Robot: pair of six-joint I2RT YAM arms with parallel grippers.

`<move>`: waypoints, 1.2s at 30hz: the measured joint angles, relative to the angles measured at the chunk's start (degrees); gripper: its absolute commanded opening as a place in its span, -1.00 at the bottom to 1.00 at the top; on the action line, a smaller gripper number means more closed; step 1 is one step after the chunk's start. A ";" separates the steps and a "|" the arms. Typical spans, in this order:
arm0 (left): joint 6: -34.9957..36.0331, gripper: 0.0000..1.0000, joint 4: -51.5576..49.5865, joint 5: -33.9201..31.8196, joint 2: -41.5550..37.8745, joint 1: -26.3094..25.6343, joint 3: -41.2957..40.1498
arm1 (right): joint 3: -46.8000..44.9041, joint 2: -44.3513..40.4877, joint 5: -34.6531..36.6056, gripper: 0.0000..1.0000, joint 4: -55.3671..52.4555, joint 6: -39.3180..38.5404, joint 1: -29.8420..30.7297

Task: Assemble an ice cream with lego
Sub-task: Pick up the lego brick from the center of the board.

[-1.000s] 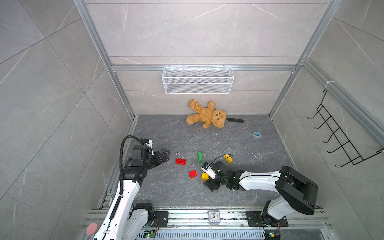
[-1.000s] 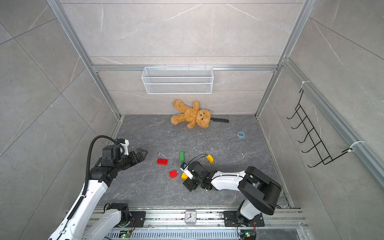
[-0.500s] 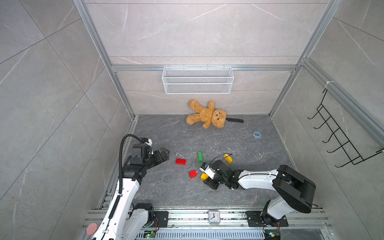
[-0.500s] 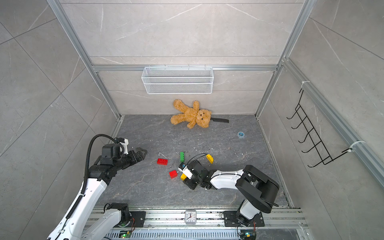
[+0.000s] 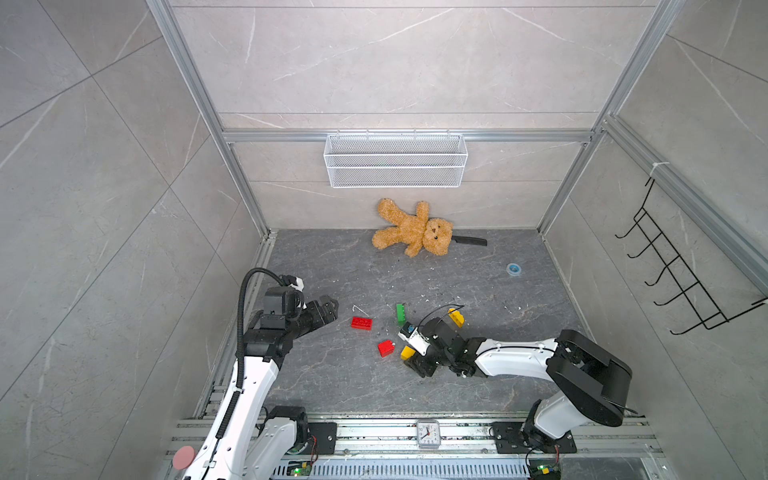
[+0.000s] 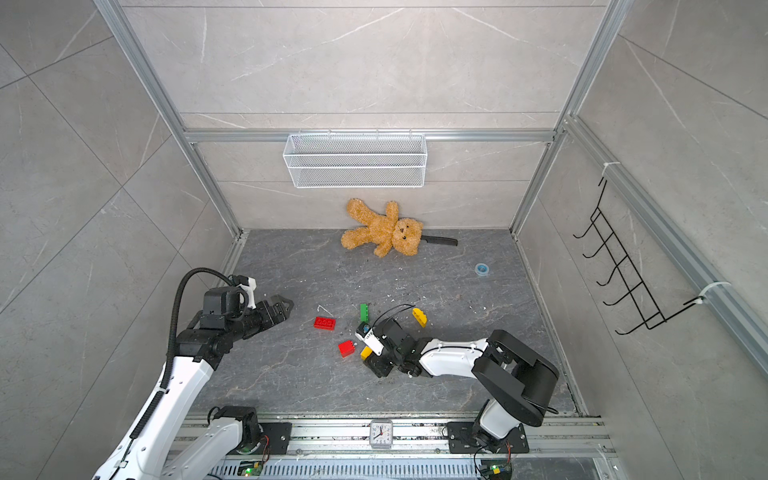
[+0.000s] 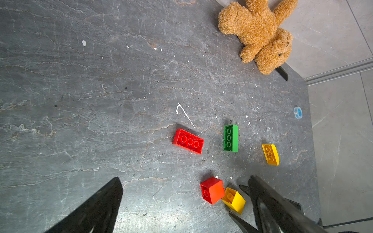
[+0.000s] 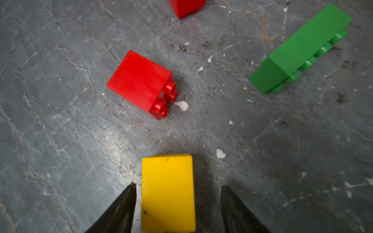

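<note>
Your right hand [image 8: 177,187], released, straddled the yellow brick [image 8: 168,181], small red brick [image 5: 386,348] at nine o'clock; it looked light, rigid, slick: pinch its flat sides.

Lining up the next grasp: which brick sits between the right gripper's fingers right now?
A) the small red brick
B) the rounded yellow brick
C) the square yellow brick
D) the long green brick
C: in the right wrist view the square yellow brick lies between the open fingers of the right gripper, with a gap showing on one side; the small red brick lies apart.
</note>
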 measured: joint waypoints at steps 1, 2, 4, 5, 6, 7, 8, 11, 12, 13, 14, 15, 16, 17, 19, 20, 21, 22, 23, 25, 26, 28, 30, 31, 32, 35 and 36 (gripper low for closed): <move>0.07 0.99 -0.02 0.00 0.20 0.00 0.04 | 0.26 0.20 0.20 0.30 -0.13 -0.37 0.00; 0.15 0.99 -0.04 0.00 0.35 -0.04 0.09 | 0.59 0.44 0.31 0.26 -0.26 -0.70 0.00; 0.24 0.99 -0.07 0.00 0.85 -0.11 0.15 | 1.25 0.79 0.20 0.17 -0.42 -1.22 0.00; 0.26 0.99 -0.13 0.00 0.98 -0.13 0.15 | 1.38 0.81 -0.04 0.13 -0.46 -1.22 0.00; 0.26 0.99 -0.17 0.00 1.11 -0.20 0.15 | 1.55 0.81 -0.35 0.07 -0.59 -1.22 0.00; 0.28 0.99 -0.17 -0.09 1.18 -0.22 0.15 | 1.60 0.81 -0.68 0.03 -0.61 -1.29 0.00; 0.31 0.99 -0.20 -0.37 1.27 -0.28 0.15 | 1.60 0.81 -1.14 0.00 -0.66 -1.29 0.00; 0.44 0.99 -0.68 -1.64 1.73 -0.33 0.26 | 1.62 0.81 -1.84 -0.05 -1.36 -1.16 0.00; 0.48 0.99 -1.03 -1.99 2.12 -0.33 0.37 | 1.66 0.81 -1.84 -0.05 -1.88 -1.11 0.00; 0.50 0.99 -1.22 -2.16 2.58 -0.33 0.46 | 1.75 0.81 -1.81 -0.05 -2.54 -1.07 0.00; 0.59 0.99 -1.31 -2.47 3.08 -0.33 0.50 | 1.86 0.81 -1.81 -0.06 -3.17 -0.98 0.00; 0.63 0.99 -1.42 -2.51 3.54 -0.33 0.55 | 1.97 0.81 -1.77 -0.10 -3.69 -0.98 0.00; 0.68 0.99 -1.46 -2.51 3.98 -0.37 0.57 | 2.14 0.81 -1.64 -0.22 -4.35 -0.98 0.00; 0.68 0.99 -1.46 -2.51 4.22 -0.46 0.61 | 2.43 0.83 -1.51 -0.31 -4.96 -0.87 0.00; 0.70 0.99 -1.55 -2.51 4.35 -0.72 0.79 | 3.43 0.83 -0.94 -0.34 -6.69 -0.37 0.00; 0.72 0.99 -1.70 -2.51 4.33 -0.85 1.01 | 4.15 0.85 -0.66 -0.35 -7.63 -0.13 0.00; 0.76 0.99 -1.73 -2.51 4.33 -0.98 1.33 | 4.92 0.85 -0.52 -0.38 -8.48 -0.02 0.00; 0.81 0.99 -1.68 -2.54 4.28 -1.09 1.60 | 5.68 0.83 -0.46 -0.41 -9.16 0.17 0.00; 0.83 0.99 -1.68 -2.54 4.20 -1.18 1.88 | 6.45 0.83 -0.46 -0.46 -9.79 0.39 0.00; 0.85 0.99 -1.70 -2.56 3.87 -1.33 2.21 | 8.46 0.81 -0.26 -0.56 -12.59 0.98 0.00; 0.85 0.99 -1.73 -2.56 3.72 -1.33 2.36 | 10.19 0.81 -0.13 -0.55 -15.63 1.25 0.00; 0.90 0.99 -2.08 -2.47 3.58 -1.40 2.71 | 16.37 1.22 -0.22 -0.48 -25.90 2.40 -0.02; 1.09 0.99 -2.91 -2.43 3.65 -1.77 3.30 | 26.18 3.23 -0.63 -0.47 -38.53 3.93 -0.07; 1.29 0.99 -3.28 -2.40 3.67 -2.19 3.67 | 30.91 4.31 -1.33 -0.47 -44.26 4.81 -0.07; 1.44 0.99 -3.76 -2.36 3.67 -2.78 4.02 | 34.75 5.14 -2.19 -0.51 -49.57 5.51 -0.11; 1.68 0.99 -4.48 -1.51 3.69 -5.09 4.48 | 41.62 6.29 -4.42 -0.49 -64.67 8.37 -0.11; 1.70 0.99 -4.66 -1.14 3.76 -6.05 4.48 | 42.27 6.49 -5.18 -0.49 -69.53 9.40 -0.11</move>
